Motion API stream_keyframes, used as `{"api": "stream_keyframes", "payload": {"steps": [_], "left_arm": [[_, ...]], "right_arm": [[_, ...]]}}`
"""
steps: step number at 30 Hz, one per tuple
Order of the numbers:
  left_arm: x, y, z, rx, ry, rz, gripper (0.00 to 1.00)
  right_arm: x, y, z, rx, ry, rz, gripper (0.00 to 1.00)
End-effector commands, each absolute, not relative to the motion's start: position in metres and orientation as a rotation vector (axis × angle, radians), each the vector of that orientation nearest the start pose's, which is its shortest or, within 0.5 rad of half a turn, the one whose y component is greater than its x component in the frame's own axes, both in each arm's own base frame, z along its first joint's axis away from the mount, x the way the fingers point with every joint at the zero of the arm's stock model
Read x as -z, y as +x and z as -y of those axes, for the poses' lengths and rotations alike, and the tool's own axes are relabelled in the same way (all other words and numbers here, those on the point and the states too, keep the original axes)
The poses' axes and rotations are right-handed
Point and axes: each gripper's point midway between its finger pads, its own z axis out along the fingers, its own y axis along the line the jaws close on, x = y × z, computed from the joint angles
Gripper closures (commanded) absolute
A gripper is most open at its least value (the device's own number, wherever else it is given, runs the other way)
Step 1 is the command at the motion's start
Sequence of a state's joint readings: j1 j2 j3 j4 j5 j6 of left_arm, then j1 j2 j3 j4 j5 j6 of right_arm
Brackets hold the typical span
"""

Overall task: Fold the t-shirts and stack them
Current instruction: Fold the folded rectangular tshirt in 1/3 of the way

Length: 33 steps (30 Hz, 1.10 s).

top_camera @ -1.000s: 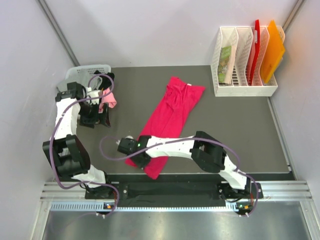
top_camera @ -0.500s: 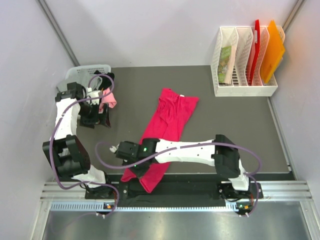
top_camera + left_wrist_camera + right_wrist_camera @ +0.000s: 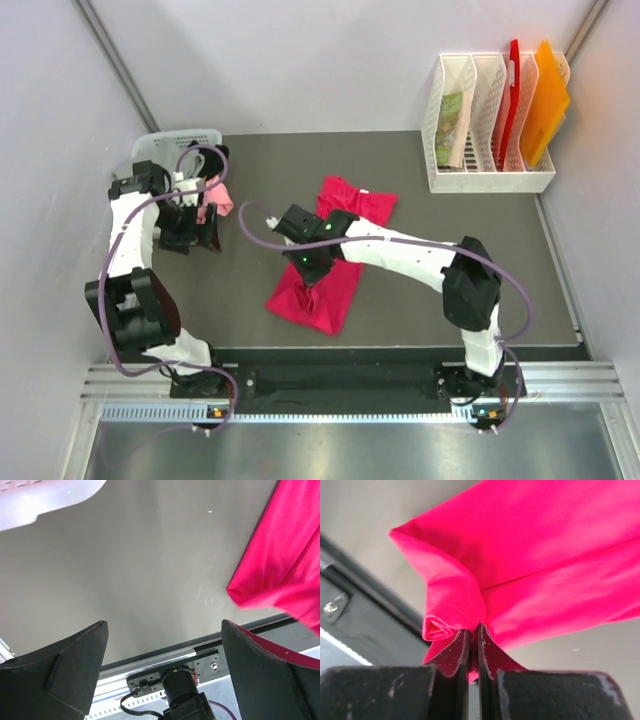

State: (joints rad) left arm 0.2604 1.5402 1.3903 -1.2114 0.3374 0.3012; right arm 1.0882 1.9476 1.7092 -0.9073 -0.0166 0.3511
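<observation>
The right hand (image 3: 474, 630) is pinched tight on a bunched fold of the red t-shirt (image 3: 335, 300), which lies partly folded in the middle of the surface (image 3: 450, 260). The left hand (image 3: 164, 630) hangs wide open and empty near the basket (image 3: 185, 138).

The t-shirt (image 3: 335, 297) is crimson, the table (image 3: 280, 170) dark grey, the basket (image 3: 186, 138) white

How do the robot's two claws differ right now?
The left gripper stands wide open and holds nothing; the right gripper is shut on a fold of the red t-shirt. The left gripper hangs near the white basket; the right gripper is over the middle of the table. Both have two black fingers.
</observation>
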Motion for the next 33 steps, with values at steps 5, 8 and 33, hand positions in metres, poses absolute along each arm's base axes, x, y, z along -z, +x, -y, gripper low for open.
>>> {"api": "stream_keyframes", "payload": {"steps": [5,8,33], "left_arm": [[-0.157,0.290,-0.024,0.443,0.105,-2.815,0.01],[-0.154,0.293,-0.023,0.463,0.098,-2.825,0.01],[-0.150,0.278,0.005,0.667,0.189,-2.876,0.01]], "right_arm": [[-0.127,0.251,-0.381,-0.398,-1.012,-2.539,1.00],[-0.116,0.266,-0.375,-0.374,-1.010,-2.554,1.00],[-0.090,0.383,-0.327,-0.267,-0.730,-2.603,0.15]]}}
